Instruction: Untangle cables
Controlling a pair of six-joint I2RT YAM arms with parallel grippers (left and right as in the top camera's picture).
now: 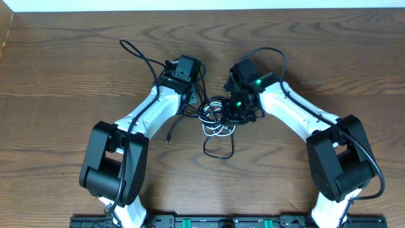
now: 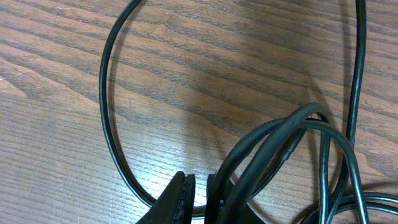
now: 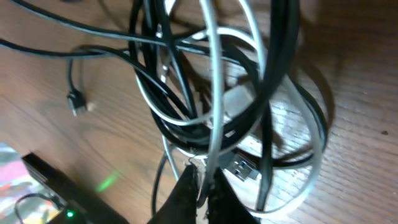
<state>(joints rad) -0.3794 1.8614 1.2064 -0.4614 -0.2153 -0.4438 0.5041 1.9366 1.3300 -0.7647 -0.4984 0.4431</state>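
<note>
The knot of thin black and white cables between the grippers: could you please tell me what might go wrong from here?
The right gripper pinches the thin white cable inside the knot; pulling may tighten loops. The left gripper seems to grip a thin black cable only at its tips, so it could slip.

Wooden table [image 1: 63, 76], dark brown, strong wavy grain, pale strip along the far edge. Mid-table: knot of cables [image 1: 218, 120] resting on the wood. White cable [image 1: 219, 132] coiled in loops, black cords laced through it. One black loop [image 1: 218, 151] trails out toward the near edge. Black plug end [image 1: 168, 140] lies flat, left of the knot
</note>
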